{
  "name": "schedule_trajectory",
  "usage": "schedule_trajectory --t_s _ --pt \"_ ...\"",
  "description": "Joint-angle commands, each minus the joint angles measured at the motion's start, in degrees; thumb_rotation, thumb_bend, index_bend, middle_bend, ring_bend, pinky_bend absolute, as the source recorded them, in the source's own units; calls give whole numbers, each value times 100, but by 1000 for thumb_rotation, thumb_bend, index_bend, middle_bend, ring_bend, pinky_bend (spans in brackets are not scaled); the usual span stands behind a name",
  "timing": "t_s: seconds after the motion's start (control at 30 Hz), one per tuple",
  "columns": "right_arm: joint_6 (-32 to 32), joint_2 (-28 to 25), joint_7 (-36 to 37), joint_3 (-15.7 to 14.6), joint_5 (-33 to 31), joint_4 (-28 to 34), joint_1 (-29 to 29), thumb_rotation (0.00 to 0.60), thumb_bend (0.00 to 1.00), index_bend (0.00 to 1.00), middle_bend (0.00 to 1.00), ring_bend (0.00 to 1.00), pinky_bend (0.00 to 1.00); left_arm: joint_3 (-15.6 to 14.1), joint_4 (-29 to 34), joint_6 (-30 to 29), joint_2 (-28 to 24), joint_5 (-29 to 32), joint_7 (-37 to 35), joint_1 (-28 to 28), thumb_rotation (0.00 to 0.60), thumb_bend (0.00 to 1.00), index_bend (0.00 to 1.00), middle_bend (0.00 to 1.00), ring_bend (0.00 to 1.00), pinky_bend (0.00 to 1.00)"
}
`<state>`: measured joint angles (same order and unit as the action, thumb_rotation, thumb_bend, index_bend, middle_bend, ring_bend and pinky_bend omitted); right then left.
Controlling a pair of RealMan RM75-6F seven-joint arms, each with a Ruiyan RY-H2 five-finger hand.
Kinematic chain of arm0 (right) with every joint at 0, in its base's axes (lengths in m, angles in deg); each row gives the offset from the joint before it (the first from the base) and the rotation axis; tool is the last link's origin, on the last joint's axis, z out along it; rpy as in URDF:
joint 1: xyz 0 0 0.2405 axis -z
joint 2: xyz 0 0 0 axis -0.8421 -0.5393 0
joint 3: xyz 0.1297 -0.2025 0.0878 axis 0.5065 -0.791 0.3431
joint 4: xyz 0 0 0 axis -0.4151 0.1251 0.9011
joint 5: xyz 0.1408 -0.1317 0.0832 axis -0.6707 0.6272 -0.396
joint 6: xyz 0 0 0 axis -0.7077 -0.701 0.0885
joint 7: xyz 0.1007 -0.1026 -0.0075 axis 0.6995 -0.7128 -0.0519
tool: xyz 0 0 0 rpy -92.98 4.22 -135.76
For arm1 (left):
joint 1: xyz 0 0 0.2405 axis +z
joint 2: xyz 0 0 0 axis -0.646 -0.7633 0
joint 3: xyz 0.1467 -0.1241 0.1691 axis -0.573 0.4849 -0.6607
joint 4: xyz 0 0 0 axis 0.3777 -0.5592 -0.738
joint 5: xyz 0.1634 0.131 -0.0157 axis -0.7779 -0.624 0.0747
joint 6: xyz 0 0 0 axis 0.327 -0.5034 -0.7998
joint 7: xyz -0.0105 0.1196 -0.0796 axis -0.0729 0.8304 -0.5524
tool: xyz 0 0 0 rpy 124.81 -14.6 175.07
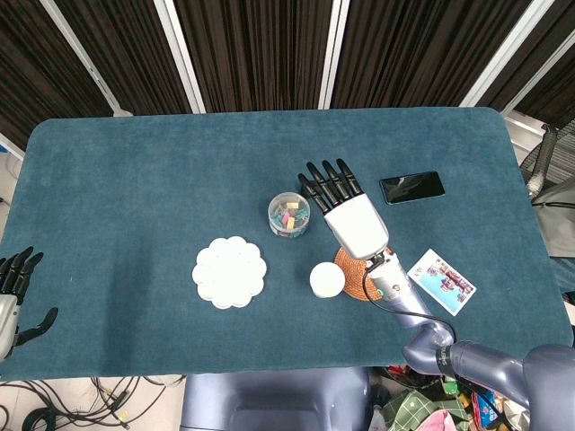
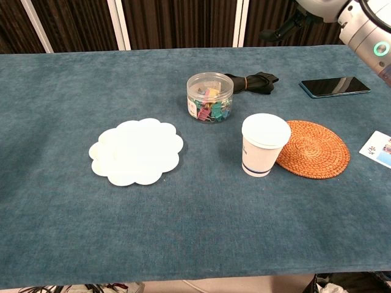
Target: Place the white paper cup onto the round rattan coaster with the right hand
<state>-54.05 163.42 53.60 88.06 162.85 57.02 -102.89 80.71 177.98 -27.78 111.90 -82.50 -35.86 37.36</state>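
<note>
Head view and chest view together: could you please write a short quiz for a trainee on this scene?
1. True or false: the white paper cup stands on the rattan coaster.
2. What does the right hand hold? A the cup, B the coaster, C nothing.
3. Fill in: the clear jar holds coloured ____.
Key: 1 false, it stands beside it; 2 C; 3 clips.

Cup [image 2: 264, 144] stands just left of coaster [image 2: 313, 148], jar [image 2: 209, 96] behind.
</note>
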Motion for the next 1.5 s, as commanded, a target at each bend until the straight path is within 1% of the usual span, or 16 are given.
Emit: schedule_trajectory --t_s 0.03,0.33,0.53,0.73,0.97,1.1,1.13,1.2,1.3,1.4,1.47,1.5 --pt "-22 9 -5 26 -10 25 7 600 105 0 38 74 104 4 1 -7 -4 -1 -7 1 600 299 10 0 0 0" --pt "43 0 -40 41 -68 246 22 600 104 0 38 74 104 -9 4 -31 -8 -33 -4 11 600 299 10 0 0 0" --pt "111 -29 -16 129 -233 426 49 600 105 0 38 73 104 -7 1 -9 -5 -25 14 -1 600 300 10 0 0 0" --pt "59 -100 -52 146 -286 612 137 600 104 0 38 74 104 -21 -12 -45 -4 -63 37 14 600 299 10 0 0 0" --pt "148 -208 -91 134 -336 711 178 600 105 0 38 73 104 -25 -6 -56 3 -59 43 25 600 299 10 0 0 0" --pt "258 -359 -17 41 -343 842 241 600 104 0 38 74 104 -27 -8 -24 2 -40 48 17 600 300 10 0 0 0" --pt "299 -390 31 32 -400 918 269 600 104 0 38 74 104 -27 -7 -22 2 -39 49 17 600 300 10 0 0 0" --pt "499 -510 220 30 -725 1284 386 600 104 0 39 66 104 -23 -10 -28 1 -45 44 15 600 300 10 0 0 0" --pt "844 -836 402 13 -1244 1934 566 600 101 0 39 44 104 -24 -10 -36 -1 -53 38 16 600 299 10 0 0 0" --pt "1115 -1196 649 -112 -1604 2491 770 600 84 0 37 43 104 -20 -13 -40 2 -52 43 17 600 300 10 0 0 0" --pt "1240 -1432 959 -200 -1861 2878 959 600 79 0 35 43 104 -18 -12 -42 3 -51 45 16 600 299 10 0 0 0" --pt "1273 -1552 1251 -254 -1983 3092 1100 600 76 0 34 43 104 -17 -13 -45 4 -54 51 16 600 299 10 0 0 0"
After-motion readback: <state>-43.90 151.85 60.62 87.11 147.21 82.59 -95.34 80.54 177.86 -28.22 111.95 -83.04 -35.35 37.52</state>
